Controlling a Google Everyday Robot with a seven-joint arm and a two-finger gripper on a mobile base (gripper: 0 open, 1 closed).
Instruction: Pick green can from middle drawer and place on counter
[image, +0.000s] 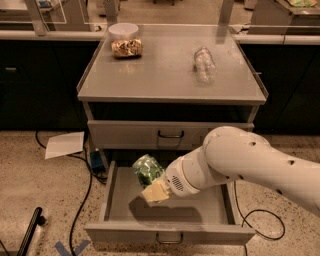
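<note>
The gripper (151, 184) is closed on the green can (147, 169), which hangs tilted above the open middle drawer (200, 214) — clear of its floor, with a shadow beneath. To do this step well, I would raise the can straight up until it clears the upper drawer front (130, 134) and the lip of the worktop (165, 75), then bring it in over the bare centre (the widest free patch, by my reading). A clear plastic bottle (205, 65) lies right of centre; a snack packet (126, 47) and a white tub (123, 31) sit at the back left. The grey metal top has low side rims — a flat, firm landing. A paper sheet (65, 145) lies on the speckled floor.
</note>
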